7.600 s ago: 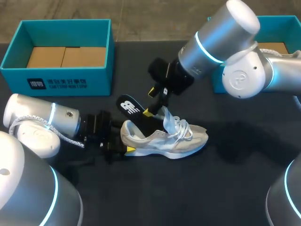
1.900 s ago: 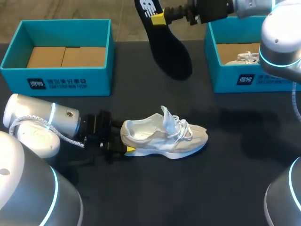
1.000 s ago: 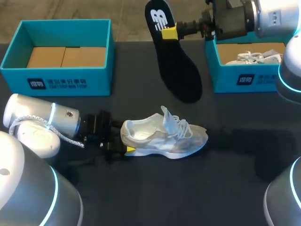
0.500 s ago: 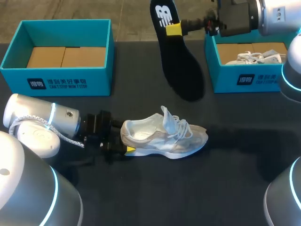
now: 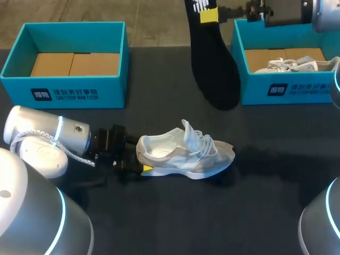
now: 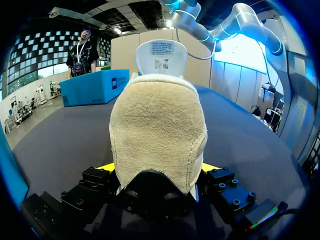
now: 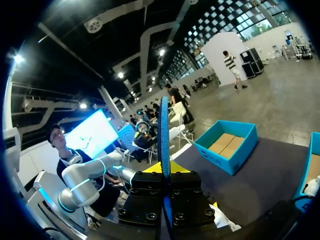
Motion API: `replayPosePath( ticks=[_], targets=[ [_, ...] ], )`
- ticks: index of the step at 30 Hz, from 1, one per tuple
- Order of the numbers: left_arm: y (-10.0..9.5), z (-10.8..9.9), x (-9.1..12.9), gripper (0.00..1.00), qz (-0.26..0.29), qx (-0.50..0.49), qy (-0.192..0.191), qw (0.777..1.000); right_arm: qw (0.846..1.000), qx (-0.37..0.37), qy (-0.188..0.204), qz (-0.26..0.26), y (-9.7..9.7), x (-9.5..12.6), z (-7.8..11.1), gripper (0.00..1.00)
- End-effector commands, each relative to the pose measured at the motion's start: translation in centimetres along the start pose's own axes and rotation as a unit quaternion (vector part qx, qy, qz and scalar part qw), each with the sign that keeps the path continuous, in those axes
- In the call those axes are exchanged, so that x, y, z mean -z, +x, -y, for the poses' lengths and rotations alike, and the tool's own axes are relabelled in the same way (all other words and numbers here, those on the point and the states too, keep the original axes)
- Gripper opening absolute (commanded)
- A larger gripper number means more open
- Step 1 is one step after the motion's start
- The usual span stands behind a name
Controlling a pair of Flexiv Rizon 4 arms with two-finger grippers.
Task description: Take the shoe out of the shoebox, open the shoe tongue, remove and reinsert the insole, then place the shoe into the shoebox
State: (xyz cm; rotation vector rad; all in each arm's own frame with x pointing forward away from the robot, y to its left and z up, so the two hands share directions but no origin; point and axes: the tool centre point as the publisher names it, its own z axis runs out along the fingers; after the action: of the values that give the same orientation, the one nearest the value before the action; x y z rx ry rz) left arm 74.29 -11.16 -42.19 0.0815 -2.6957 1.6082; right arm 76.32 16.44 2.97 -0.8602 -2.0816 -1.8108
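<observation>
Right gripper (image 5: 210,15) — clamped on black insole (image 5: 212,69), aloft over table's (image 5: 239,212) far edge. Left gripper (image 6: 157,170) — clamped on heel of pale shoe (image 5: 186,154), mid-table.

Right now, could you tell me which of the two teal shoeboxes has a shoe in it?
The right-hand shoebox: a white shoe lies in it. The left-hand shoebox shows only its bare cardboard floor.

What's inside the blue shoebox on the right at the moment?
In the right shoebox, a second white shoe lies on the brown cardboard floor. The near wall hides the shoe's lower part and the floor beside it.
</observation>
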Motion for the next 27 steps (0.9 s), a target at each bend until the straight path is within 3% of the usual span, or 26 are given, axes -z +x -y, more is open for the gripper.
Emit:
replayPosePath(
  ticks=[1, 14, 27],
  targets=[
    [-0.1, -0.1, 0.0, 0.00, -0.001, 0.000, -0.002, 1.000, 1.000, 0.003, -0.015, 0.024, 1.4, 0.0, 1.0, 0.00],
    [-0.1, -0.1, 0.0, 0.00, -0.001, 0.000, -0.002, 1.000, 0.998, -0.012, -0.024, 0.049, 2.7, 0.6, 2.5, 0.00],
    [-0.1, -0.1, 0.0, 0.00, -0.001, 0.000, -0.002, 1.000, 0.999, -0.038, -0.034, 0.017, 3.3, 0.1, 4.1, 0.00]
  ],
)
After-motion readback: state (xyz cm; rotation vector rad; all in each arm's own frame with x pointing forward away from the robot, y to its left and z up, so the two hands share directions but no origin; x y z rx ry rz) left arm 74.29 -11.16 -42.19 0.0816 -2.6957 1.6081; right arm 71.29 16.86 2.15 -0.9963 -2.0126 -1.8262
